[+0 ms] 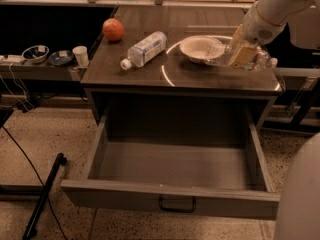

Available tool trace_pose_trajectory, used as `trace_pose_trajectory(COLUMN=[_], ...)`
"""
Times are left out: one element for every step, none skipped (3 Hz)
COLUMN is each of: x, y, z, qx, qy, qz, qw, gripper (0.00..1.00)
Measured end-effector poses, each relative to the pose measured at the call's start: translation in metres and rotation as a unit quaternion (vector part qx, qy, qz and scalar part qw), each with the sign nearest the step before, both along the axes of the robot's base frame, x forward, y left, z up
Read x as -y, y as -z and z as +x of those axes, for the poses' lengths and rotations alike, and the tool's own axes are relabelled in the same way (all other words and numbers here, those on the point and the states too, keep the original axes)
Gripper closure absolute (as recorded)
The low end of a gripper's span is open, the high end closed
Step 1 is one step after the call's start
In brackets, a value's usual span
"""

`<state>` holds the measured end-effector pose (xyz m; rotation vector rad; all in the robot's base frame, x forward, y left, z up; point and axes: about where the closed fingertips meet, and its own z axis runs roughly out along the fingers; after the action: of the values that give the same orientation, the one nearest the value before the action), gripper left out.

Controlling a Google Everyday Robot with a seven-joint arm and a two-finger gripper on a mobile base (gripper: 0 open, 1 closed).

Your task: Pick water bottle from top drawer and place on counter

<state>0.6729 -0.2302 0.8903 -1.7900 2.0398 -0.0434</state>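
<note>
Placement seemed the step in hand: the gripper [243, 54], jaws closed on the water bottle [261, 60], held it sideways low over the counter [150, 79] beside a white bowl [200, 48], so lowering flat before release, away from the edge, would serve best.

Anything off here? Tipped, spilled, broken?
The fat clear plastic bottle with a whitish label lies on its side on the dark brown wood counter, left of the white bowl. The gripper holds the slim clear ribbed water bottle sideways by the counter's right edge. The grey-brown wooden top drawer stands open. No spill or damage shows.
</note>
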Motion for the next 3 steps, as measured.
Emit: trace_pose_trajectory(x=[-0.006, -0.010, -0.010], y=[0.023, 0.037, 0.037], z=[0.004, 0.005, 0.005], qx=[-0.008, -0.013, -0.013], qy=[0.001, -0.003, -0.003], qz=[-0.006, -0.003, -0.003], qw=[1.0000, 0.9999, 0.9999], gripper=[1.00, 1.00, 0.81])
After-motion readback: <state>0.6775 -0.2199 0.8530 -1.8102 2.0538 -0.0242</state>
